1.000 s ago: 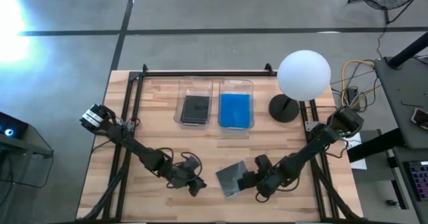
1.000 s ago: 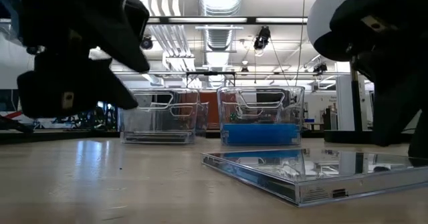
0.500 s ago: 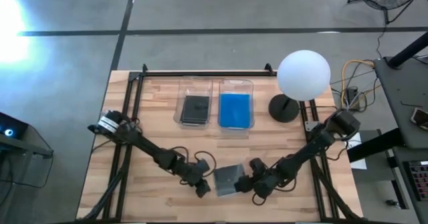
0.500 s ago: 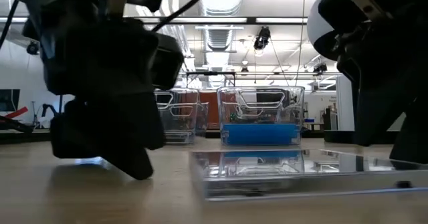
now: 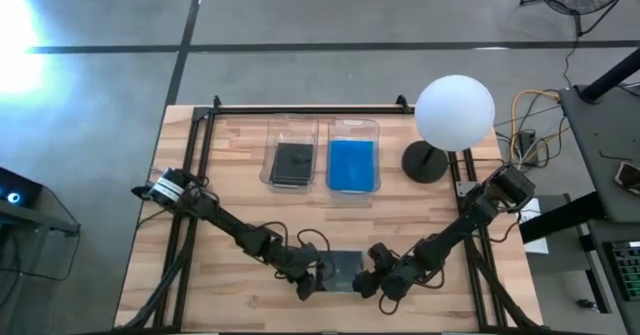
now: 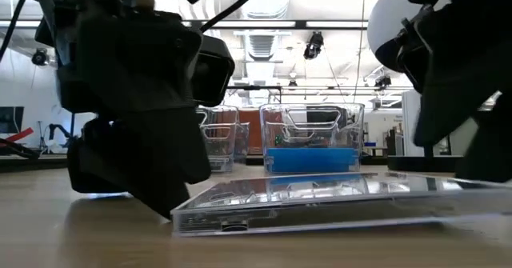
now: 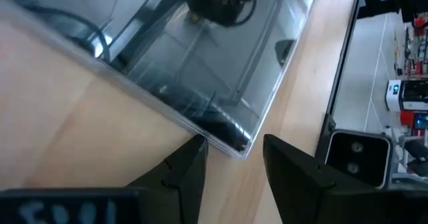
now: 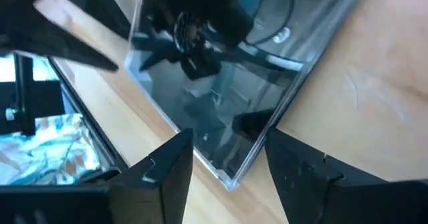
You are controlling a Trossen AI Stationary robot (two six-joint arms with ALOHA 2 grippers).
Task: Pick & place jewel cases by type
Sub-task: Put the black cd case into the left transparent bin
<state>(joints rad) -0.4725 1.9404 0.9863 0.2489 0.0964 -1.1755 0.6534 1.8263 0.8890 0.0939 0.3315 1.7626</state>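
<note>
Lying tipped at the desk's (image 5: 240, 175) near edge, a dark jewel case (image 5: 343, 269) sits between both grippers. Left gripper (image 5: 314, 280) and right gripper (image 5: 364, 281) flank it, fingers spread, each framing a case corner.

One jewel case (image 5: 343, 269) lies near the front edge of the table (image 5: 230, 175), about the middle of that edge. It is thin, square and dark grey with a shiny clear top — the lights show in it. In the low view this case (image 6: 320, 200) looks tipped, one side a bit higher than the other. A black case (image 5: 291, 162) lies flat near the back edge. Right beside it, toward the right edge, stands a clear bin with bright blue contents (image 5: 351, 163) — in the low view they look like a thick blue stack (image 6: 310, 160).
</note>
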